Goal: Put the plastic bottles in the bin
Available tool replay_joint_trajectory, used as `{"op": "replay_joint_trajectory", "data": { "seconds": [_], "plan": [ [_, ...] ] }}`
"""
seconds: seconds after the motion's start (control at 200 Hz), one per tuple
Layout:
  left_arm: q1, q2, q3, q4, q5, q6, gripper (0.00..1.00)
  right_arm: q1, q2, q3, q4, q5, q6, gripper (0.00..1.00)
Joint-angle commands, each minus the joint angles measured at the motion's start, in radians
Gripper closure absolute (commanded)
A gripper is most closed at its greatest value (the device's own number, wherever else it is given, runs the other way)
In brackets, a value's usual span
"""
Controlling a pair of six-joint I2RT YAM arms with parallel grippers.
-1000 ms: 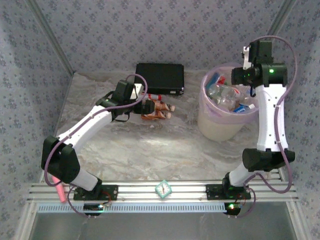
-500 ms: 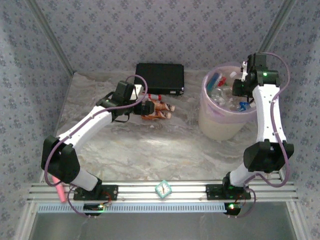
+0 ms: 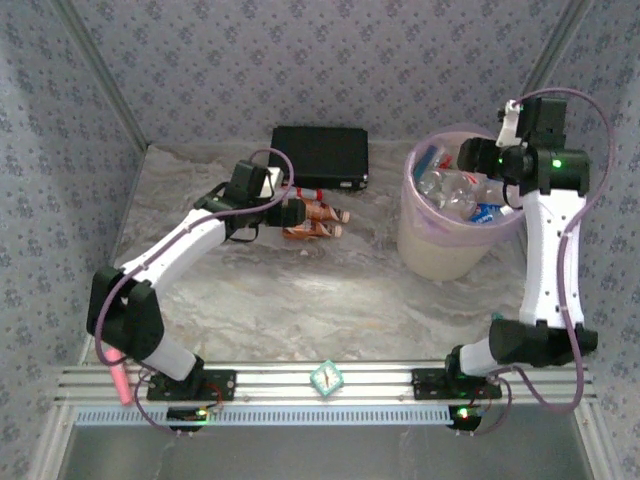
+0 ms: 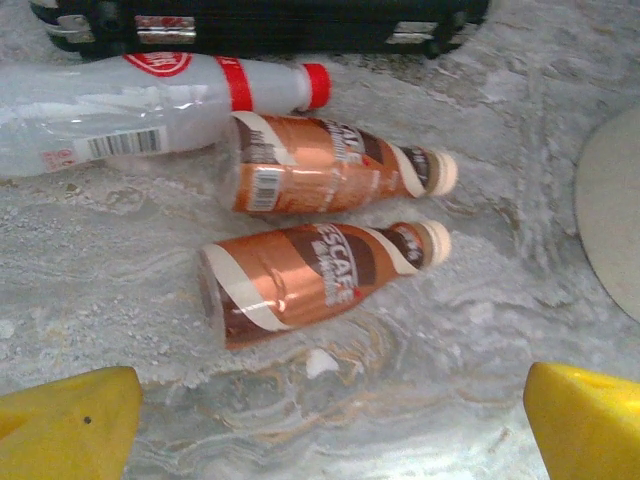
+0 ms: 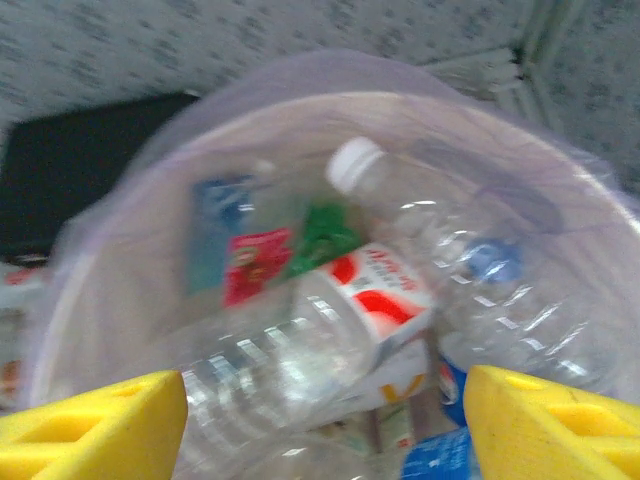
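Note:
Three plastic bottles lie side by side on the marble table in front of my left gripper [image 4: 330, 435]: two orange-brown ones [image 4: 305, 282] [image 4: 320, 176] and a clear red-capped one [image 4: 150, 98]. They are also in the top view [image 3: 318, 219]. The left gripper [image 3: 290, 216] is open, well above the brown bottles, with nothing between its yellow fingers [image 4: 70, 425]. My right gripper [image 3: 478, 156] hangs open over the bin [image 3: 436, 250]. The bin's pink-lined rim [image 5: 300, 98] rings several bottles, a clear red-labelled one [image 5: 340, 320] uppermost.
A flat black case [image 3: 320, 155] lies at the back of the table, right behind the clear bottle [image 4: 260, 20]. Patterned walls close in the table on three sides. Bare marble stretches between the arms and the near rail [image 3: 320, 385].
The right wrist dipped toward the bin, then swung up and to the right, and its jaws stand wider now. The left arm has hardly moved.

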Motion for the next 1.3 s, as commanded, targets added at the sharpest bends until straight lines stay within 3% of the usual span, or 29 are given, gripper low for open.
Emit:
{"op": "replay_joint_trajectory", "data": {
  "seconds": [0.0, 0.18, 0.36, 0.55, 0.755, 1.019, 1.099, 1.219, 1.294],
  "plan": [
    [0.030, 0.075, 0.002, 0.063, -0.007, -0.075, 0.02, 0.007, -0.064, -0.047, 0.039, -0.192, 0.054, 0.23],
    [0.041, 0.188, -0.002, 0.189, 0.012, -0.097, 0.02, 0.024, -0.134, -0.099, 0.038, -0.252, 0.083, 0.23],
    [0.036, 0.306, 0.033, 0.241, 0.095, 0.111, 0.01, 0.084, -0.182, -0.061, -0.014, -0.185, 0.107, 0.23],
    [0.036, 0.431, 0.147, 0.113, 0.211, 0.298, 0.00, 0.097, -0.189, -0.027, -0.044, -0.165, 0.110, 0.23],
    [0.014, 0.394, 0.103, 0.067, 0.257, 0.317, 0.01, 0.098, -0.190, -0.064, -0.020, -0.166, 0.117, 0.24],
    [-0.114, 0.336, 0.104, -0.078, 0.282, 0.382, 0.03, 0.099, -0.178, -0.063, -0.009, -0.176, 0.118, 0.23],
    [-0.143, 0.311, 0.125, -0.122, 0.246, 0.395, 0.03, 0.098, -0.180, -0.064, -0.011, -0.176, 0.116, 0.24],
    [-0.177, 0.285, 0.131, -0.125, 0.042, 0.403, 0.02, 0.097, -0.186, -0.067, -0.017, -0.175, 0.113, 0.23],
    [-0.186, 0.305, 0.137, -0.111, -0.006, 0.400, 0.01, 0.095, -0.190, -0.068, -0.015, -0.177, 0.113, 0.23]
  ]
}}
